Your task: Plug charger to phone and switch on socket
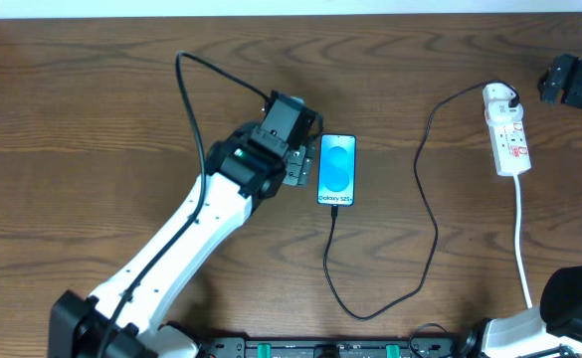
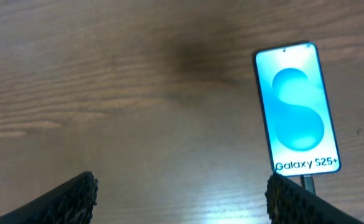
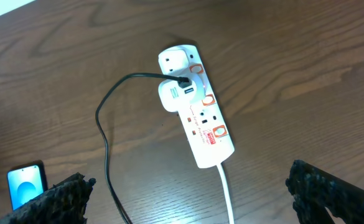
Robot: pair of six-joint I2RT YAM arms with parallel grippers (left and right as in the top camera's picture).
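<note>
The phone lies flat at mid-table with its blue screen lit. It also shows in the left wrist view and small in the right wrist view. The black charger cable meets the phone's bottom edge, loops toward the front, and runs up to the white socket strip. Its other end sits in a white adapter on the strip. My left gripper is open and empty just left of the phone, above bare wood. My right gripper is open and empty, above and to the right of the strip.
The strip's white cord runs toward the front edge on the right. The left arm's own black cable arcs over the table's left half. The right arm's base stands at the front right corner.
</note>
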